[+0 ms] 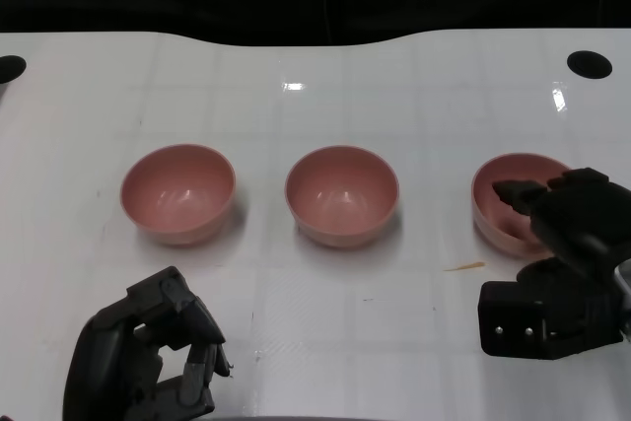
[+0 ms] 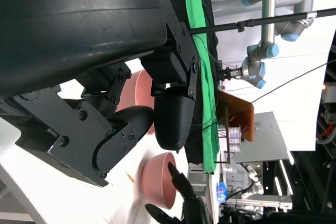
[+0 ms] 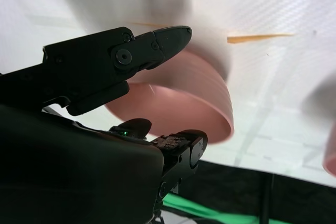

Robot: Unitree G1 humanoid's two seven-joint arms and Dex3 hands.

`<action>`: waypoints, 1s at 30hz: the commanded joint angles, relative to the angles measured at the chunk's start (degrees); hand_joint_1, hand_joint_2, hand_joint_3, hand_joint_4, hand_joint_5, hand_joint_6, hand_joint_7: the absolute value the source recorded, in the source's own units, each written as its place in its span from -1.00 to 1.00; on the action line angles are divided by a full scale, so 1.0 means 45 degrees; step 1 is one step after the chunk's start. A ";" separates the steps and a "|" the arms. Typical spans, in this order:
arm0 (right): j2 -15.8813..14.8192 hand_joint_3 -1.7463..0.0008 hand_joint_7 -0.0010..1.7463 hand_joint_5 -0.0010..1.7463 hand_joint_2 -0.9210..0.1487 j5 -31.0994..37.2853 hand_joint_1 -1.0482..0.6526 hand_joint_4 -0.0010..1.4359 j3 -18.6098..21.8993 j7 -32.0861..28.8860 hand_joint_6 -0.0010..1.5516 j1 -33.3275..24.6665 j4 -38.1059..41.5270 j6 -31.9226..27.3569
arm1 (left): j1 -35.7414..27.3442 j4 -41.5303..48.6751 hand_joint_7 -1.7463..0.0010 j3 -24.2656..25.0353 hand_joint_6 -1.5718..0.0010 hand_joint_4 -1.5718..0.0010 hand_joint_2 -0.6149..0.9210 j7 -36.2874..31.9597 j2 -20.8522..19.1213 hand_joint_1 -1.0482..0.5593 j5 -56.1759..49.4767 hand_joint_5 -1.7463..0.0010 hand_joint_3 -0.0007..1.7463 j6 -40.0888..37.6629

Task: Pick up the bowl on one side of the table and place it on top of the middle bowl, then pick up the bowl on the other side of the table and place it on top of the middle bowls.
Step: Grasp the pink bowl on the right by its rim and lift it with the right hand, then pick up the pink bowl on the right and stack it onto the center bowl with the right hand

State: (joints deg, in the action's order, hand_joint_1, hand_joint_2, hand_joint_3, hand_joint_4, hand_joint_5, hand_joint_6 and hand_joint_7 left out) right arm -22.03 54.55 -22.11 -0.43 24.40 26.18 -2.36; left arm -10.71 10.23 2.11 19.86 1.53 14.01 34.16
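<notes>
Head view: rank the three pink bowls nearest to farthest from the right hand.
1. Right bowl, at the right hand, whose fingers reach over its rim.
2. Middle bowl, centre of the table.
3. Left bowl, on the far side, ahead of the left hand.

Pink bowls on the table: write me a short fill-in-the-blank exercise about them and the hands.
1. The number of pink bowls on the white table is ____.
2. The hand reaching over the right bowl is the ____ hand.
3. The left hand holds ____.
4. The middle bowl stands ____, opening up.

Missing words: three; right; nothing; upright
</notes>
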 commanded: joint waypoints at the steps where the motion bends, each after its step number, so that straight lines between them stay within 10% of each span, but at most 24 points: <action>1: 0.0105 0.99 -0.99 -0.78 -0.98 -0.0088 -0.42 -0.54 -0.0369 -0.0269 -0.57 0.0710 0.1142 -0.0071 | -0.0117 -0.0233 -0.64 0.0002 -0.05 -0.09 0.42 -0.0003 -0.0075 0.21 0.0053 -0.94 0.46 0.0025; 9: 0.0617 0.83 -0.91 -0.67 -1.00 -0.0440 -0.09 0.00 -0.1272 -0.1857 -0.29 0.2462 0.4946 0.1287 | -0.0158 -0.0368 -0.64 -0.0052 -0.07 -0.09 0.42 -0.0026 -0.0026 0.22 0.0071 -0.95 0.48 -0.0089; 15: 0.0703 0.92 -0.84 0.71 -0.98 -0.0502 -0.02 0.16 -0.1799 -0.4777 0.57 0.3302 0.7204 0.3337 | -0.0161 -0.0429 -0.65 -0.0039 -0.05 -0.09 0.40 -0.0138 -0.0023 0.22 -0.0137 -0.96 0.49 0.0020; 17: 0.0726 0.86 0.13 0.94 -1.00 -0.0426 -0.06 0.23 -0.1937 -0.5612 0.19 0.3424 0.7378 0.3518 | -0.0156 -0.0404 -0.66 -0.0028 -0.05 -0.09 0.39 -0.0123 -0.0001 0.21 -0.0126 -0.96 0.50 0.0059; 20: 0.0721 0.78 0.78 0.99 -1.00 -0.0506 -0.07 0.25 -0.1989 -0.6386 -0.13 0.3557 0.7422 0.3764 | -0.0167 -0.0376 -0.65 -0.0046 -0.05 -0.09 0.37 -0.0106 0.0031 0.21 -0.0132 -0.96 0.52 0.0106; 27: 0.0459 0.77 1.00 1.00 -0.96 -0.0536 -0.02 0.19 -0.2019 -0.7672 -0.17 0.3865 0.6819 0.4577 | -0.0154 -0.0390 -0.65 -0.0063 -0.05 -0.10 0.38 -0.0181 0.0104 0.20 -0.0259 -0.95 0.50 0.0080; 30: 0.0340 0.08 1.00 1.00 -0.46 -0.0832 0.00 0.22 -0.1833 -0.7628 -0.11 0.3822 0.6042 0.4999 | -0.0115 -0.0339 -0.65 -0.0043 -0.05 -0.10 0.37 -0.0151 0.0091 0.20 -0.0267 -0.94 0.49 0.0099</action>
State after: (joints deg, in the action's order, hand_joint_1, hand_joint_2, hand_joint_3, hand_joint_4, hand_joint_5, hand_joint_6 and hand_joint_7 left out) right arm -19.11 51.94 -31.30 -34.33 40.90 55.07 19.37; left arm -10.86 8.93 1.72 19.81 2.28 12.88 34.05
